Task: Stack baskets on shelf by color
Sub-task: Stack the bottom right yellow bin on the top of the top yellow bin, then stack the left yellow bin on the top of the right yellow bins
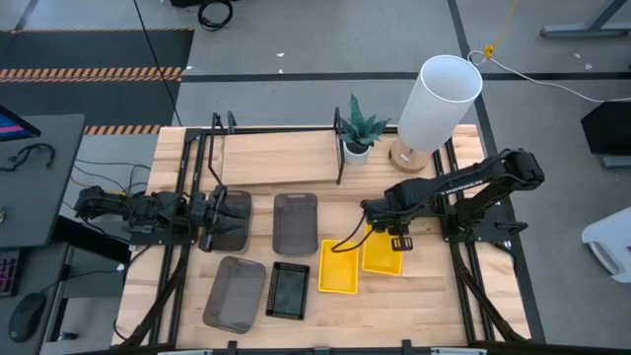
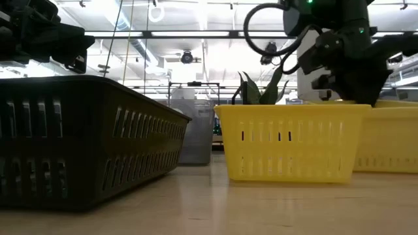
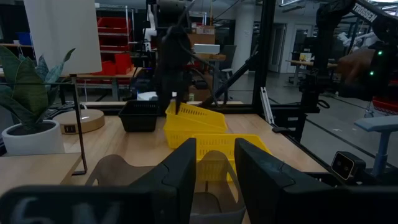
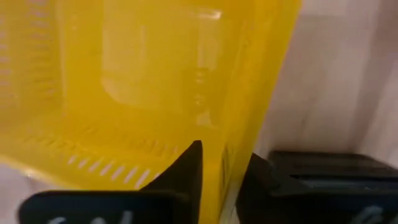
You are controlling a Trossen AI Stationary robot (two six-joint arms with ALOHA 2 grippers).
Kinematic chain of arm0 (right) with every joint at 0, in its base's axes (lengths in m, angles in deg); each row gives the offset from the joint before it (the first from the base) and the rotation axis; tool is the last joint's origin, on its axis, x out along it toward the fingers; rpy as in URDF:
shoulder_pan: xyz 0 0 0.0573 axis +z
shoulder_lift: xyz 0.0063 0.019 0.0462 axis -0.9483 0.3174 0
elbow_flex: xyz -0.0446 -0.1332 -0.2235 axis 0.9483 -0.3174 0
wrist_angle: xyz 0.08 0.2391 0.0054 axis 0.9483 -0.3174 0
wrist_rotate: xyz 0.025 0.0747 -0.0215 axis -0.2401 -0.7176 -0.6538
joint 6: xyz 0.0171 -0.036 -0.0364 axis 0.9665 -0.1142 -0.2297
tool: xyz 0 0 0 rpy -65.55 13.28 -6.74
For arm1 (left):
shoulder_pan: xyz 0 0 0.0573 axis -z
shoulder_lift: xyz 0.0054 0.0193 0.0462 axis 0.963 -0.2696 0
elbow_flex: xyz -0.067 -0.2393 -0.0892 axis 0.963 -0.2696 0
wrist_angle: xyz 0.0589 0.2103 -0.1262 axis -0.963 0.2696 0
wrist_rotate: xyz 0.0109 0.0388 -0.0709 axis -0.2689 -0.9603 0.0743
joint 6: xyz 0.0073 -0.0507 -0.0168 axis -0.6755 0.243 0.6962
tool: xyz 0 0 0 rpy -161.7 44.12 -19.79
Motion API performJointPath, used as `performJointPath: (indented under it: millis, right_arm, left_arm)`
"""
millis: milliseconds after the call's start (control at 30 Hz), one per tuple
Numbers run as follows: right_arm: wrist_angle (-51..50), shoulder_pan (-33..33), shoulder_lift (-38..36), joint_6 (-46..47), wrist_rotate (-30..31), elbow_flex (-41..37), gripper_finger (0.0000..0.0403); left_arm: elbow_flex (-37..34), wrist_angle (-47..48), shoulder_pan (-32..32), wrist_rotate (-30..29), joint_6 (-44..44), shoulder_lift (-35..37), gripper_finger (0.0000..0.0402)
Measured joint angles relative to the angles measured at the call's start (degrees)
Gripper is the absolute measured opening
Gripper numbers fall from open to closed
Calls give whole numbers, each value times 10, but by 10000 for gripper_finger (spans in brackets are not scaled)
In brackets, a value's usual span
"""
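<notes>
Starting at the left, the left gripper point(image 1: 219, 219) sits at the end of a dark grey basket point(image 1: 240, 205) near the table's left edge. Whether it is clamped on that basket or only poised over it, I cannot tell. Next to the right lies a second grey basket point(image 1: 295, 222), apart from the first and just in front of the shelf point(image 1: 281, 158). The shelf's long board runs across the back of the table.

Further right, a flat yellow basket point(image 1: 338, 268) rests on the tabletop. Just beside it is the tilted yellow basket point(image 1: 380, 260), with the right gripper point(image 1: 396, 240) at its shelf-side end. The gripper's two fingers straddle that basket's wall and are part open around it. That end rides higher than the other, though the fingers are a loose fit rather than a grip.

The coming move turns on one relation. The tilted yellow basket's long axis points from the front of the table toward the shelf, so crosswise to the board. The shelf lies beyond the gripper and somewhat to the left. The right arm is much the nearer arm to both yellow baskets.
</notes>
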Motion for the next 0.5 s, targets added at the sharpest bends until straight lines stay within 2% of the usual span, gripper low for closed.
performJointPath:
  millis: [267,367,500]
  right_arm:
    - [-77,3,0,45,56,80,154]
    - [-37,5,0,63,74,93,168]
    - [78,17,0,82,71,90,177]
  left_arm:
    - [0,0,0,0,0,0,117]
    - [0,0,0,0,0,0,117]
    - [0,0,0,0,0,0,117]
